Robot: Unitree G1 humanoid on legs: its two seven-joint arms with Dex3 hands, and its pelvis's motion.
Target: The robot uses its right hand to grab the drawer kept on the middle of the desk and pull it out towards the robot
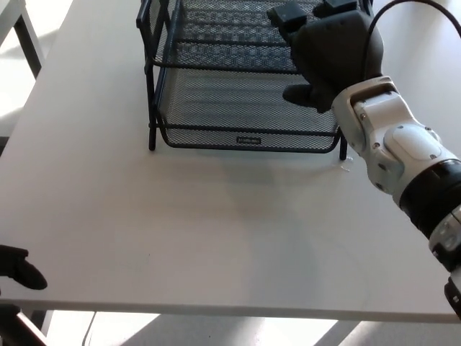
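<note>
White desk (180, 238): near edge bare; left hand (18, 265) a dark tip at near left, fingers not discernible. Mid-far: black mesh drawer (245, 108), pushed into its rack (155, 72). Right hand (328, 54) over its right side, fingers apart, clasping nothing. Advice: hook the front rim, then draw straight nearward.

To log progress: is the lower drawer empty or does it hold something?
Empty: only bare mesh shows inside the drawer, though the right hand hides its right corner.

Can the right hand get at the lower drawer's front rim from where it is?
Probably yes. The right hand sits over the right side of the mesh drawer, and nothing lies between it and the front rim.
</note>
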